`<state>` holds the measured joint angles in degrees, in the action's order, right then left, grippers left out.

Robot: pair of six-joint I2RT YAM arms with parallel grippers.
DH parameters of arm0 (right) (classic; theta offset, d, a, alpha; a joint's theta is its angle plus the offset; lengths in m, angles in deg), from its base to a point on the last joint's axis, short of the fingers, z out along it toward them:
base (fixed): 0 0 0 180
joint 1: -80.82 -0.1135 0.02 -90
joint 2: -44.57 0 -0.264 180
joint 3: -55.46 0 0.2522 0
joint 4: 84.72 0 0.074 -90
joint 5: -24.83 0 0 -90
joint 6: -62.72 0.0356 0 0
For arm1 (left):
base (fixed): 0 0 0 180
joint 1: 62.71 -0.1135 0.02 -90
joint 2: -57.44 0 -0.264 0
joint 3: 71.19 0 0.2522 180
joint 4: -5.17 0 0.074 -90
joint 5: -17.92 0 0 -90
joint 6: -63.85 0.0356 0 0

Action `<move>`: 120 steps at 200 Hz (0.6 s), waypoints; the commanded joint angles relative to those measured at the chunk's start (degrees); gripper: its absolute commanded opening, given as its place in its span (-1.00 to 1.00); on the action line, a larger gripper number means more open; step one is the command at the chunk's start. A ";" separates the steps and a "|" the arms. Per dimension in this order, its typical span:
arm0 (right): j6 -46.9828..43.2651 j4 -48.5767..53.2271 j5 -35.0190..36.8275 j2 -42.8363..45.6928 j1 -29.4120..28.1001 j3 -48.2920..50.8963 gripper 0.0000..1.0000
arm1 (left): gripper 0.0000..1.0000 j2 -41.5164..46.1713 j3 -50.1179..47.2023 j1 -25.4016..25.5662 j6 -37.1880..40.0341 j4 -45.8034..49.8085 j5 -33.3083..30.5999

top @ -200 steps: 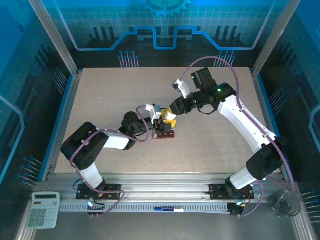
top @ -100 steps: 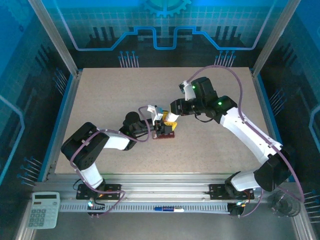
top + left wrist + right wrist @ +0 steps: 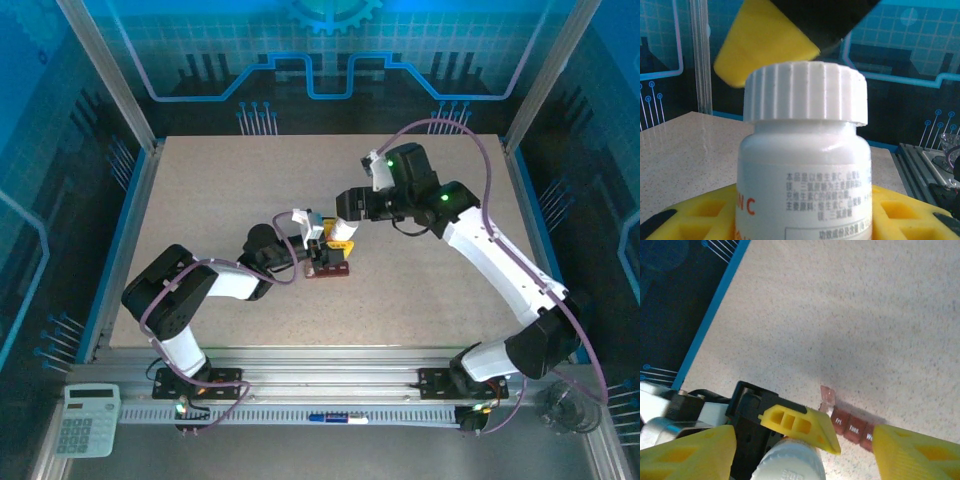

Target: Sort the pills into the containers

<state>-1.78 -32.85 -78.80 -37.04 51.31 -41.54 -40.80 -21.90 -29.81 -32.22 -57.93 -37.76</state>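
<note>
While the left wrist view shows the left gripper (image 3: 805,212) clamped on a small white plastic bottle (image 3: 805,165), the right wrist view shows the right gripper (image 3: 802,452) spread wide around its cap, untouching, and the dark reddish-brown plastic strip of lidded compartments (image 3: 852,429) below, nearer its right finger.

Orange "N C" on white bottle (image 3: 805,165)

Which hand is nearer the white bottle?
Left. The left hand grips the white bottle by its sides; the right hand hovers open just above its cap.
</note>
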 commanded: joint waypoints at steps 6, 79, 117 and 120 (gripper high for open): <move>-8.44 2.83 -7.58 0.66 2.54 -3.45 0.57 | -1.00 1.56 1.22 0.09 0.17 -3.38 -0.22; -29.09 14.85 -13.60 -2.90 3.69 -6.92 0.61 | -1.00 1.78 1.21 0.05 0.21 -3.38 -0.14; -31.06 16.60 -11.56 -4.17 2.82 -7.33 0.62 | -1.00 1.56 1.30 0.08 0.19 -3.38 -0.14; -31.15 16.70 -11.51 -4.30 2.74 -7.33 0.61 | -1.00 1.57 1.29 0.13 0.21 -3.38 -0.14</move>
<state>-29.10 -19.61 -90.91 -40.31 54.89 -47.23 -40.75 -21.90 -29.81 -32.22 -58.19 -37.76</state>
